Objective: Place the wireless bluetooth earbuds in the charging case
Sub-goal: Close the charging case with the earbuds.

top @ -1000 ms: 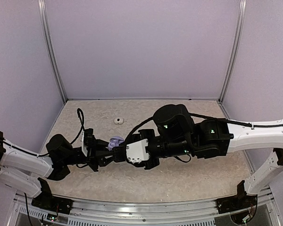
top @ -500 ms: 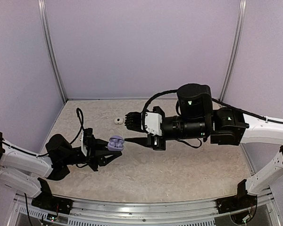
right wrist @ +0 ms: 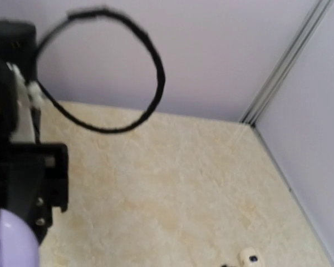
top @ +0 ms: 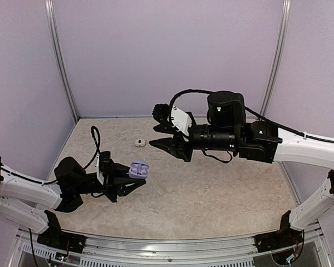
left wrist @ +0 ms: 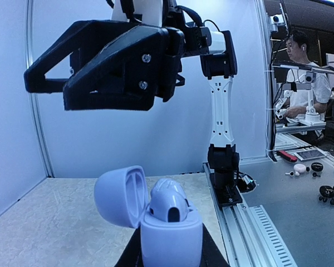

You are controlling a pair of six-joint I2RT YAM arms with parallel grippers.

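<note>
Case: lilac case [left wrist: 170,236] at table left-centre, held up off the table [top: 211,206] by L gripper [top: 134,178].
Case axis: long axis upright in L wrist view, mouth up. The lid [left wrist: 121,196] is swung open and stands on the view-left side of the body, hollow side facing the mouth.
Seated bud: pale seated bud [left wrist: 167,201] sits in the case, rounded end up, stem down in its well and hidden. Can't tell if the 2nd well is filled.
White object: small white oval object with a dark spot lies flat on the table, back-left, btw case and back wall [top: 167,55]. Also shows at bottom edge of R wrist view. Too small and blurred to tell what it is.
Edges: white object is well inside the table, apart from back wall and left wall [top: 22,83]. The case is near the middle, left to right, well off the front rail [top: 172,247].
Room: bare table front and right of the case. A black cable [top: 94,139] loops up by the L wrist, just left of the white object, not touching it.
L fingers: clamped on the lower body of the case, one per side; lid and mouth left uncovered.
R gripper: R gripper [top: 158,128] hangs above the table, back-right of the case and just right of the white object in top view. In L wrist view it sits over the case with a clear gap.
R fingers: apart, partway; nothing seen btw them, touching nothing.
</note>
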